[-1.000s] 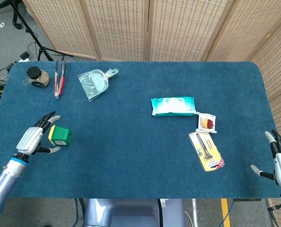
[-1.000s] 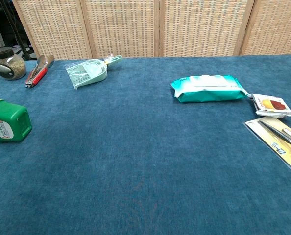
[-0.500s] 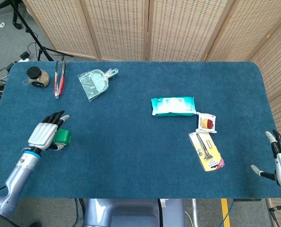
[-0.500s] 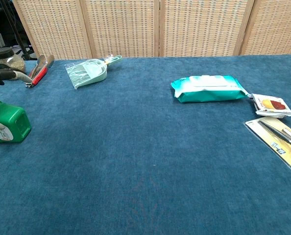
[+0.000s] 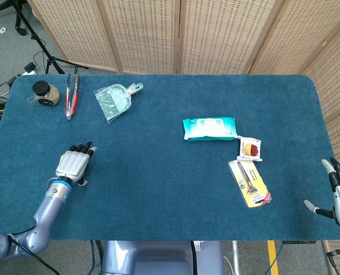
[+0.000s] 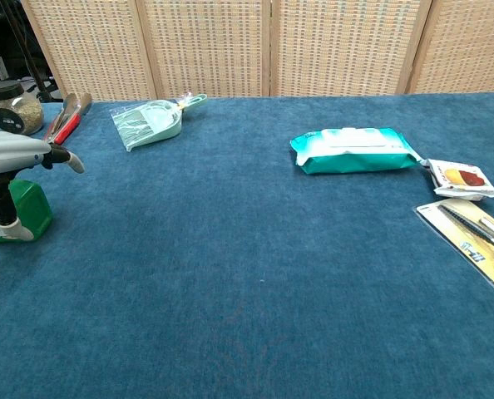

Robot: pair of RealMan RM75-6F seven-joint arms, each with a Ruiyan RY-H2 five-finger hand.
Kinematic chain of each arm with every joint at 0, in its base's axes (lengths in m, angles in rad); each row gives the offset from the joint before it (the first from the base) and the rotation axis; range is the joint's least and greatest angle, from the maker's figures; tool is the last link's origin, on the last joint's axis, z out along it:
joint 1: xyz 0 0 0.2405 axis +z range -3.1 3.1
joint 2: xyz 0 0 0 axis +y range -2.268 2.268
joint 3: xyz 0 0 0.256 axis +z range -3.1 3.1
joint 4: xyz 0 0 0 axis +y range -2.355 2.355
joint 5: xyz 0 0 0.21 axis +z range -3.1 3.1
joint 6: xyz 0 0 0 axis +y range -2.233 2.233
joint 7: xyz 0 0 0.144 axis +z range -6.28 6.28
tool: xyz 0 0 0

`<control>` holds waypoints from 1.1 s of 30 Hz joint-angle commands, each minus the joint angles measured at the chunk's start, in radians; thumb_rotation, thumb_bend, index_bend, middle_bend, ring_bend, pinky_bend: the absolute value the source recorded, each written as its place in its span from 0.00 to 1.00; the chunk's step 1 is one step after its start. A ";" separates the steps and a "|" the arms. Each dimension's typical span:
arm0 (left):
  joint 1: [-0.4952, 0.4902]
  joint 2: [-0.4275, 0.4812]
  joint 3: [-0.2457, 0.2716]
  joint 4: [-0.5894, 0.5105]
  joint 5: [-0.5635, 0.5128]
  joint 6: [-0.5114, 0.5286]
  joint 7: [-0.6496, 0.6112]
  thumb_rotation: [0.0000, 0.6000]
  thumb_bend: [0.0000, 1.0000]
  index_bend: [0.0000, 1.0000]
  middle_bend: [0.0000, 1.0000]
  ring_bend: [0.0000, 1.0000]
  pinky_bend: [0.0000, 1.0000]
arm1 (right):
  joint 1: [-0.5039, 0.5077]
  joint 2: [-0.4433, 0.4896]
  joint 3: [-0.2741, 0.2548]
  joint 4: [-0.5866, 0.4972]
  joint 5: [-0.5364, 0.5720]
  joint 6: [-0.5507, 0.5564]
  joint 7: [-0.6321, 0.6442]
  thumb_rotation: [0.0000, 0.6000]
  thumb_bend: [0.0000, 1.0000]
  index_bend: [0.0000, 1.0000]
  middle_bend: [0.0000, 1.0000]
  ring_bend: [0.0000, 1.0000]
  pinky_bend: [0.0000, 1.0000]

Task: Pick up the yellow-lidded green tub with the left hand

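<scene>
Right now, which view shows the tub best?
Chest view: the tub shows its green side under the left hand, with the thumb down its front. In the head view, that hand covers it completely.

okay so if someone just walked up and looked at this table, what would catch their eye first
Probably the left hand spread over the green tub at the table's near left edge, hiding it from above. Next, the teal wipes pack mid-table, and the red-handled tongs beside a jar at the far left.
</scene>
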 commanded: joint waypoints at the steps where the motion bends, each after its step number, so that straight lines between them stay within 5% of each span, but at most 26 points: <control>1: -0.011 -0.018 0.003 -0.001 -0.020 0.033 0.018 1.00 0.12 0.25 0.23 0.27 0.26 | 0.000 0.000 0.000 0.000 0.001 -0.001 0.000 1.00 0.00 0.00 0.00 0.00 0.00; 18: -0.017 -0.054 0.026 0.108 -0.011 0.050 0.016 1.00 0.16 0.43 0.36 0.37 0.38 | 0.006 -0.005 0.001 0.001 0.013 -0.016 -0.010 1.00 0.00 0.00 0.00 0.00 0.00; 26: -0.007 -0.048 0.030 0.115 0.041 0.033 -0.036 1.00 0.35 0.61 0.48 0.49 0.49 | 0.007 -0.003 0.003 0.002 0.017 -0.018 -0.004 1.00 0.00 0.00 0.00 0.00 0.00; 33: 0.053 0.026 -0.025 0.044 0.214 0.016 -0.309 1.00 0.39 0.66 0.51 0.52 0.52 | 0.009 -0.001 0.002 0.002 0.017 -0.024 0.004 1.00 0.00 0.00 0.00 0.00 0.00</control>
